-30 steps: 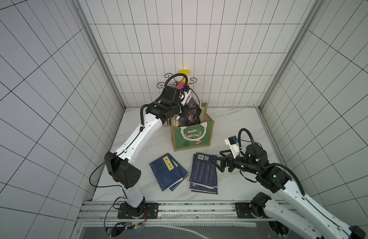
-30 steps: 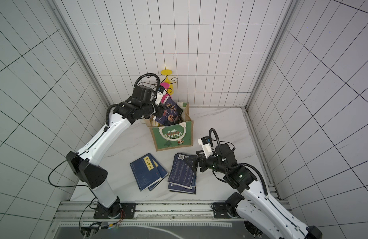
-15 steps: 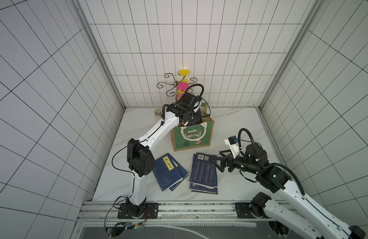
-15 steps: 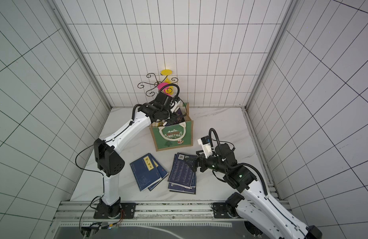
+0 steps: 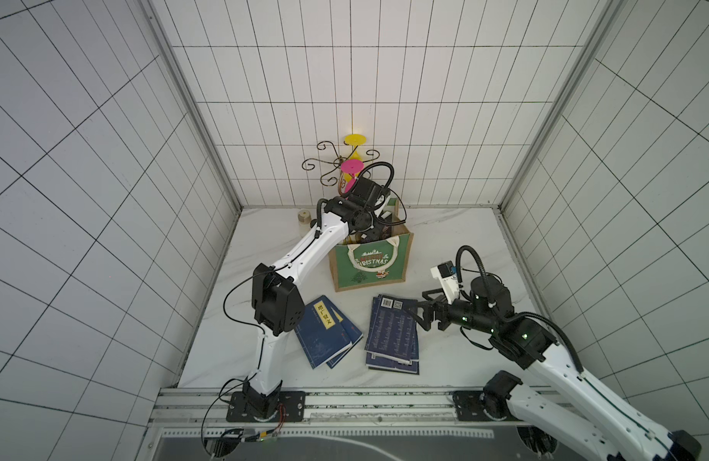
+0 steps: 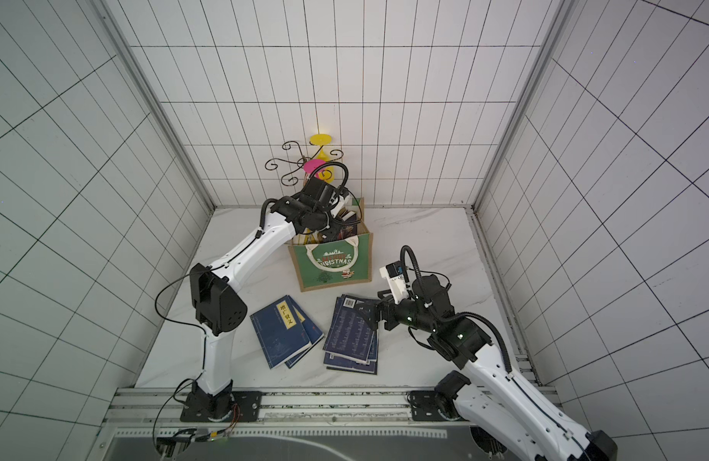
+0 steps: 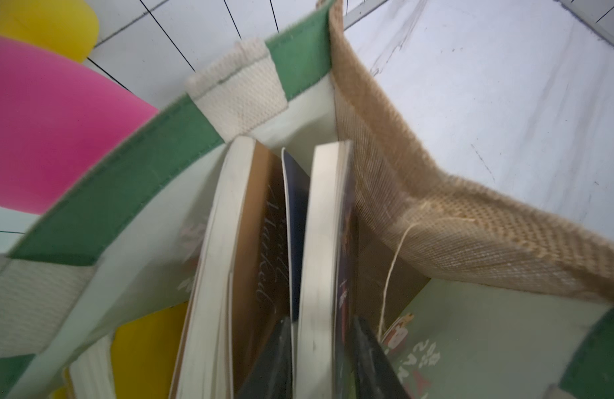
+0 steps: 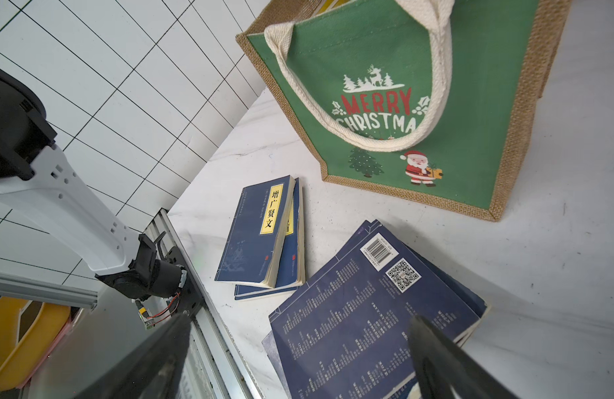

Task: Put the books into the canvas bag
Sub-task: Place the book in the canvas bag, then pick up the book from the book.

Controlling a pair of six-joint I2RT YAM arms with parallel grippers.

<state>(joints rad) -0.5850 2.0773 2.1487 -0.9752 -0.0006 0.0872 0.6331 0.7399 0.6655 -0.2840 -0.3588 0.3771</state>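
Note:
The canvas bag (image 5: 371,263) (image 6: 333,265) stands upright at the table's back middle, with books on end inside it. My left gripper (image 5: 375,233) (image 7: 319,324) reaches down into its mouth. Its fingers (image 7: 278,359) closely flank a book with a dark cover (image 7: 319,224), and I cannot see whether they press on it. On the table lie two navy books with yellow labels (image 5: 325,331) (image 8: 260,231) and a navy stack with its barcode up (image 5: 391,335) (image 8: 367,300). My right gripper (image 5: 418,313) (image 8: 291,359) is open over that stack's right edge.
A black wire stand with pink and yellow discs (image 5: 351,165) is behind the bag at the back wall. A small beige cylinder (image 5: 304,216) sits at the back left. Tiled walls close three sides, and a metal rail (image 5: 345,399) runs along the front.
My left arm swung right and lowered the dark illustrated book from above the bag down into it. The right arm and the books on the table have not moved.

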